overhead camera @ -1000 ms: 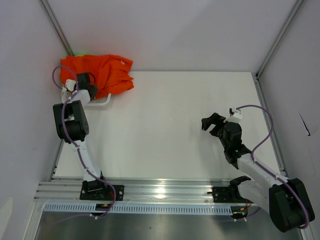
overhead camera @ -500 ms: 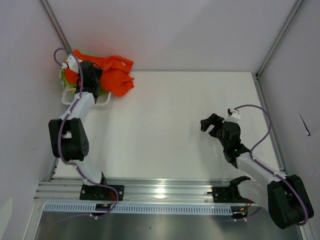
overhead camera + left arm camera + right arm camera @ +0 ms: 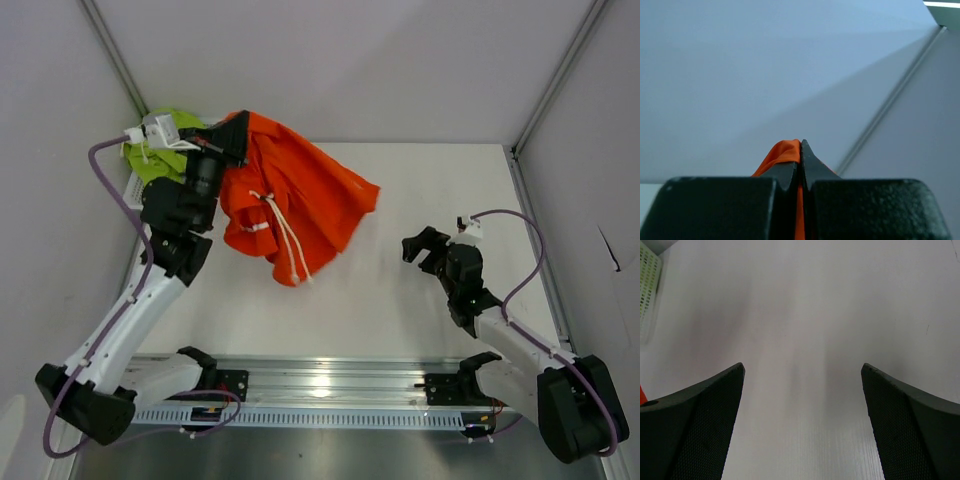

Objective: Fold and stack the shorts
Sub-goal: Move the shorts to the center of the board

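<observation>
**1. Item position.** Orange shorts [image 3: 305, 200] hang bunched from the left claw [image 3: 232, 135] over the far-left part of the bench [image 3: 430, 180]. The lower folds look to be near or on the surface; can't tell which. White drawstring [image 3: 285, 235] dangles loose at the front. Green shorts [image 3: 160, 145] sit in the far-left corner, in or on the basket [image 3: 647, 290], just behind the left arm.

**2. Likely faults (est.).**
- Slip: the pinch takes only a thin edge of cloth. A fast swing could pull it free and drop the shorts in a heap.
- Bad lay-down: the cloth is crumpled, not spread. If it is set down as is, the fold probably starts crooked.
- Snag: the loose drawstring may catch under the cloth or on the arm.
- Collision: the left arm is close to the green pair and the basket, and a low return pass could drag either.

**3. Claw state.**
- Left claw [image 3: 800, 160]: jaws pressed together, clamped on orange cloth, with a small tuft showing above the tips.
- Right claw [image 3: 802, 405]: jaws wide apart, holding nothing and touching nothing. It hovers over bare bench, well apart from the shorts.
</observation>
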Tool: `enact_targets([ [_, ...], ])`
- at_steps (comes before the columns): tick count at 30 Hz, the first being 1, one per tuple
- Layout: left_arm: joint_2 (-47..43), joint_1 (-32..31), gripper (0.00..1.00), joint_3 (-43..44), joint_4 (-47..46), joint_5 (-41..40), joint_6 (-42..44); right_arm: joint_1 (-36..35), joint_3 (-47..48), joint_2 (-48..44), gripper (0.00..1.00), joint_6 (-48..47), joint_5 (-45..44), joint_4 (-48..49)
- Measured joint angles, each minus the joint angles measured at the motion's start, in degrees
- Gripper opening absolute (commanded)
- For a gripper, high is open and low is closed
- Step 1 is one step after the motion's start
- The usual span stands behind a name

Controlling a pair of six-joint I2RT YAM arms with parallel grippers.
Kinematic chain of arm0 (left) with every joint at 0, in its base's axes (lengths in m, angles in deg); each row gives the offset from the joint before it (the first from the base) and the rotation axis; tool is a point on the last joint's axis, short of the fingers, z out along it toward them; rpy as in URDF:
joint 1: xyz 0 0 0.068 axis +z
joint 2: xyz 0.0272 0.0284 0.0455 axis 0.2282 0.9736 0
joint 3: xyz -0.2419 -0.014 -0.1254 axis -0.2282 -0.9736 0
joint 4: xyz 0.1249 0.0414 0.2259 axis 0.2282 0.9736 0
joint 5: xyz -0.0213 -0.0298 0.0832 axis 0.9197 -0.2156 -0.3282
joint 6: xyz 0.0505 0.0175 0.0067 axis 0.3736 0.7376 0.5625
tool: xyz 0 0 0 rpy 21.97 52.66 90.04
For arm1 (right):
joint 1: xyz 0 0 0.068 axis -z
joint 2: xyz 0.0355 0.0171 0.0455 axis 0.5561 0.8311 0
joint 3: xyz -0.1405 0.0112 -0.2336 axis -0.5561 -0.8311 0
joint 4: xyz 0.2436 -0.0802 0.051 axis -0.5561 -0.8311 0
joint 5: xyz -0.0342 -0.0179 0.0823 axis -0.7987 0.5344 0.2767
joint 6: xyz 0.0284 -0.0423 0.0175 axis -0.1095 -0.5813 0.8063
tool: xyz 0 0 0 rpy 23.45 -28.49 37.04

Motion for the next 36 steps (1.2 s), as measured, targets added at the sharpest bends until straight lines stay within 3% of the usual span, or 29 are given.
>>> enact_targets([
  [4, -7.6, -6.3, 0.0, -3.6, 4.1, 0.2, -0.1, -0.1, 0.0, -2.4, 0.99, 0.0, -0.6, -0.3],
  [11, -13.4, -9.4, 0.0, -12.6, 6.4, 0.4, -5.9, -0.2, -0.1, -7.1, 0.99, 0.0, -3.4, -2.0],
  [15, -1.7, -9.5, 0.0, -13.7, 8.5, 0.1, -7.7, -0.2, -0.6, -9.6, 0.99, 0.0, -5.3, -2.8],
  [19, 20.4, -9.5, 0.01, -7.4, 15.4, 3.8, -7.2, -0.2, -1.0, -10.2, 0.99, -0.3, -6.0, -3.6],
  [20, 25.0, -9.5, 0.11, -5.0, 17.4, 5.7, -6.9, -0.2, -1.0, -10.2, 0.99, -0.5, -6.0, -3.7],
  [21, 29.5, -9.5, 0.37, -2.1, 20.0, 8.2, -6.2, -0.2, -1.1, -10.2, 1.0, -0.7, -5.9, -3.7],
  [26, 33.2, -9.6, 0.95, 4.3, 27.7, 15.1, -4.1, -0.3, -1.9, -10.0, 1.0, -2.5, -1.9, -1.7],
  [31, 25.7, -9.6, 0.98, 6.1, 34.9, 11.7, -3.1, -2.9, -2.1, -5.6, 0.96, -5.3, 5.0, 2.0],
  [36, 14.8, -8.9, 0.98, 7.1, 43.6, 4.3, -3.3, -12.2, 3.4, 4.7, 0.9, -9.5, 5.4, -0.5],
])
